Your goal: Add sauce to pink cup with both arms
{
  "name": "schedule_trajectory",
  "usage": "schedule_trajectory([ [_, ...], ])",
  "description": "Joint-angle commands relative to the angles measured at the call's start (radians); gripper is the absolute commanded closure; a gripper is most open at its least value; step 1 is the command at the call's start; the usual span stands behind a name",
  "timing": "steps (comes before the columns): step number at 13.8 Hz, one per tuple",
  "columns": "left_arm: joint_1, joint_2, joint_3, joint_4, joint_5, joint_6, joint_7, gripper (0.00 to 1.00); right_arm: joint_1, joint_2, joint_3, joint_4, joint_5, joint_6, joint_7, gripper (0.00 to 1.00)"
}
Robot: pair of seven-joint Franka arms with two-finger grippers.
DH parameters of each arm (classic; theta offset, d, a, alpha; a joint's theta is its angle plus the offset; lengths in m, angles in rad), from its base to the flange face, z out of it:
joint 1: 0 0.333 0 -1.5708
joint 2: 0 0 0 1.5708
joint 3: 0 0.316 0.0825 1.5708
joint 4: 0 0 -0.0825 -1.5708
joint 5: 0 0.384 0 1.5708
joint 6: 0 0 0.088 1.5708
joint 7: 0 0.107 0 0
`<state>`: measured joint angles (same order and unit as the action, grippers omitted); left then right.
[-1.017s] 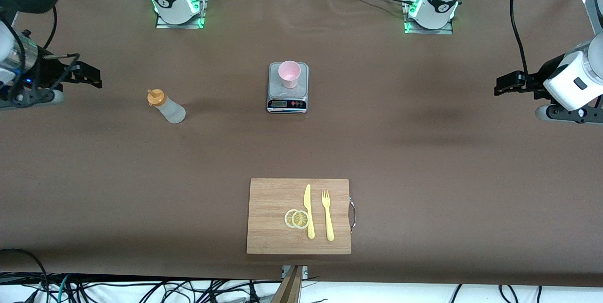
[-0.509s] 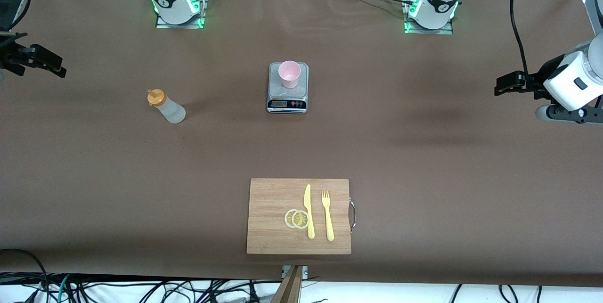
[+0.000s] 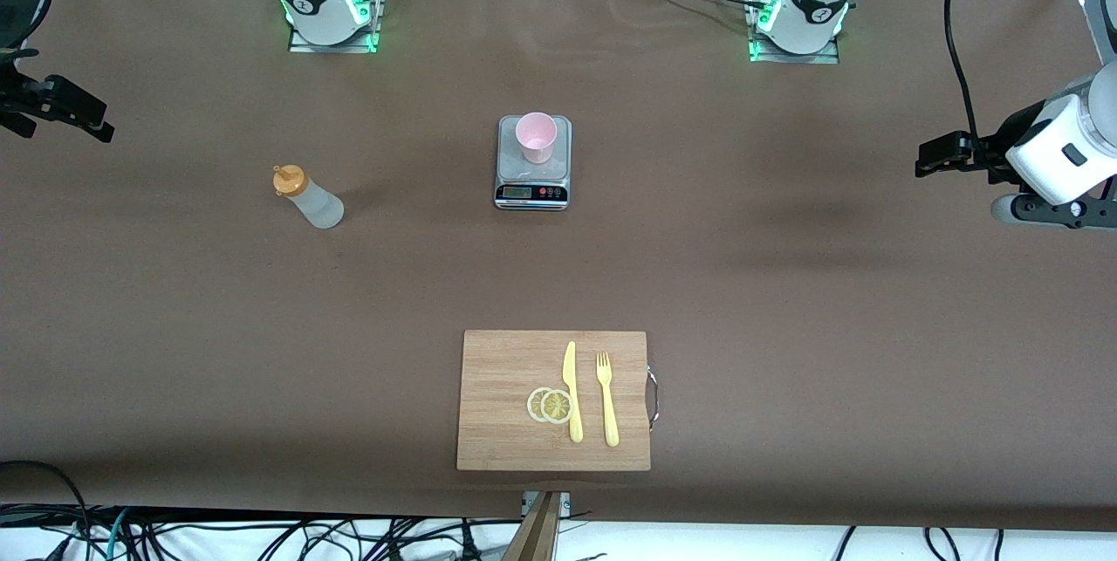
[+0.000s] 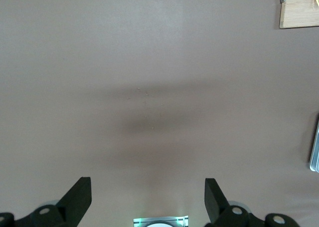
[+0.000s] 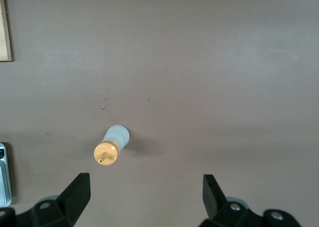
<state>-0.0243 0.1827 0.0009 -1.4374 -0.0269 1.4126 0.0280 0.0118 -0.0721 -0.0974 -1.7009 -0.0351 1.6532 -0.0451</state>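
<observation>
Compared with a second ago, you will find your right gripper [image 3: 61,112] pulled away toward the right arm's end of the table, high over bare tabletop [image 3: 785,282] at the edge of the front view; the white forearm that filled that corner earlier is now out of frame, and since half a second ago the gripper has hardly shifted. Your left gripper [image 3: 938,161] has not moved at all and waits over the left arm's end of the table. Nothing on the table has changed place. The sauce [image 3: 310,199] stands upright on the tabletop, toward the right arm's end and slightly nearer the front camera than the scale [image 3: 533,186]; the pink cup [image 3: 536,137] sits on the scale's steel plate, well apart from the bottle. Both sets of fingers [image 5: 75,194] are spread wide and empty, as each wrist view shows, with the left fingers [image 4: 79,197] over plain tabletop. The right wrist view looks down on the bottle's orange cap and catches only a sliver of the scale. Nearer the front camera, the cutting board [image 3: 506,421] carries a yellow knife [image 3: 572,391], a yellow fork [image 3: 606,400] and what appear to be two lemon slices [image 3: 550,405], though they are too small to be certain.
</observation>
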Motion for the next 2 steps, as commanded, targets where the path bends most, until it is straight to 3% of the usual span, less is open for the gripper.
schedule_trajectory([
  [1,0.000,0.014,-0.004,0.028,0.013,-0.006,-0.002,0.00,-0.003,-0.008,0.005,-0.010,0.011,0.014,0.013,0.00],
  [2,-0.002,0.014,-0.004,0.028,0.013,-0.006,-0.002,0.00,-0.003,-0.008,0.005,-0.010,0.011,0.014,0.013,0.00],
])
